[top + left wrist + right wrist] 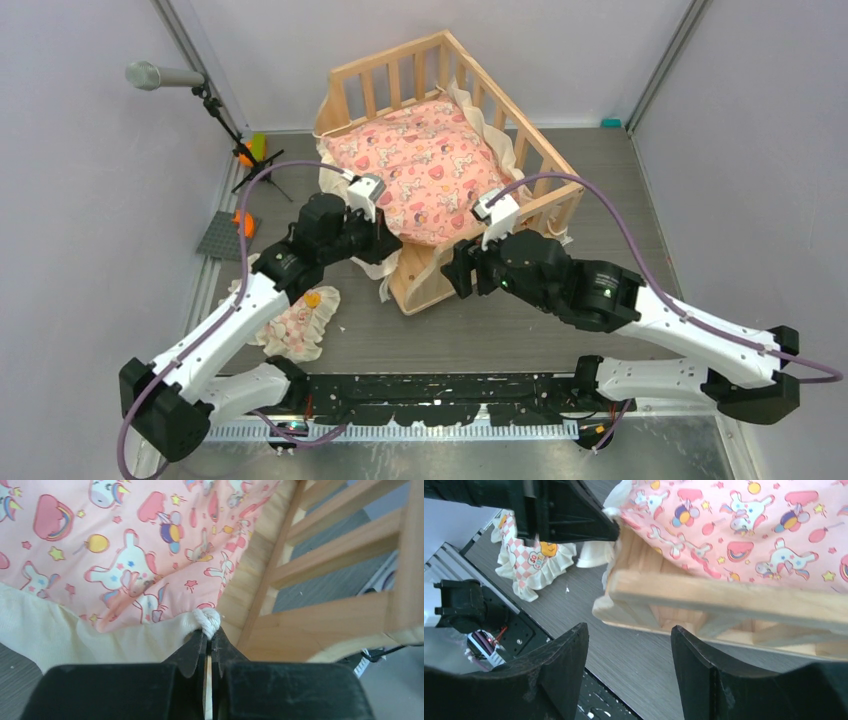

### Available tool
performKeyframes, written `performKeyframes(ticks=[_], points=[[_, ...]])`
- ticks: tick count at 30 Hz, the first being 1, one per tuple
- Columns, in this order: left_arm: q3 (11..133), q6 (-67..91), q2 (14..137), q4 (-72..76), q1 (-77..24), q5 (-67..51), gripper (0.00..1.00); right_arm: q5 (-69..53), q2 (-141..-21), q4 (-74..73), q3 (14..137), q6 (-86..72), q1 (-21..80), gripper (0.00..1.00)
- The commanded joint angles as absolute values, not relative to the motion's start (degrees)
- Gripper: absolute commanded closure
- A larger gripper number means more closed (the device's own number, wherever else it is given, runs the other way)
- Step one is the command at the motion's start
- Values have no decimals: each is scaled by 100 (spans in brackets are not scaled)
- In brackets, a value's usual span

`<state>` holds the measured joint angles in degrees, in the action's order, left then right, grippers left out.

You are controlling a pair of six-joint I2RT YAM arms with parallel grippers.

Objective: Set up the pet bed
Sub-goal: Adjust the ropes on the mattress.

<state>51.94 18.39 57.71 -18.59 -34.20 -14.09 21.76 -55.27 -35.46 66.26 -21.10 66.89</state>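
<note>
While the left gripper is clamped tight, jaws together, on a bunched knot of the cream frill at a corner of the pink printed cushion, the right gripper hangs with its jaws wide apart and nothing between them. The pet bed stands on the grey tabletop at the far middle, turned at an angle so that one corner points toward the arm bases. Its slatted railings rise on the far sides, and the cushion lies inside it, the near edge stopping short of the bed's near corner.

From above, the left gripper sits at the bed's near left side, right against the cushion's edge. The right gripper is just beside the bed's near corner, apart from the wood. Its wrist view looks down on that corner: a pale rail crosses the picture with the cushion lying beyond it, and the left gripper shows at the cushion's edge beyond.

A small frilled pillow lies on the tabletop, well to the near left of the bed, beside the left arm. A microphone on a stand rises to the far left of the bed.
</note>
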Motion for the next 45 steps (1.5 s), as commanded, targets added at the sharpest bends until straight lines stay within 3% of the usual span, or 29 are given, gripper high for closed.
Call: performKeyframes(ticks=[1, 11, 17, 23, 30, 38, 45], points=[[5552, 1922, 6273, -2141, -3023, -1536, 100, 2390, -6060, -3207, 7286, -1985, 6683, 34], [5914, 2849, 6995, -1171, -1675, -3486, 100, 2531, -7346, -3145, 8462, -1875, 6688, 38], [6327, 2542, 7027, -1383, -1553, -3818, 100, 2663, -7853, -3564, 9286, -1893, 6688, 43], [6548, 2255, 7050, -1829, -1488, -3832, 100, 2565, -7749, -4989, 10127, -2052, 6682, 40], [6750, 2274, 7216, -1932, -1310, -4049, 100, 2743, -7402, -5177, 10158, -1961, 6464, 40], [6900, 2691, 7549, -1370, -1167, -4410, 100, 1024, -8561, -4833, 10693, -1813, 4972, 54], [7347, 2730, 7923, -1358, -1093, -4596, 100, -601, -9425, -4535, 10976, -1604, 4639, 56]])
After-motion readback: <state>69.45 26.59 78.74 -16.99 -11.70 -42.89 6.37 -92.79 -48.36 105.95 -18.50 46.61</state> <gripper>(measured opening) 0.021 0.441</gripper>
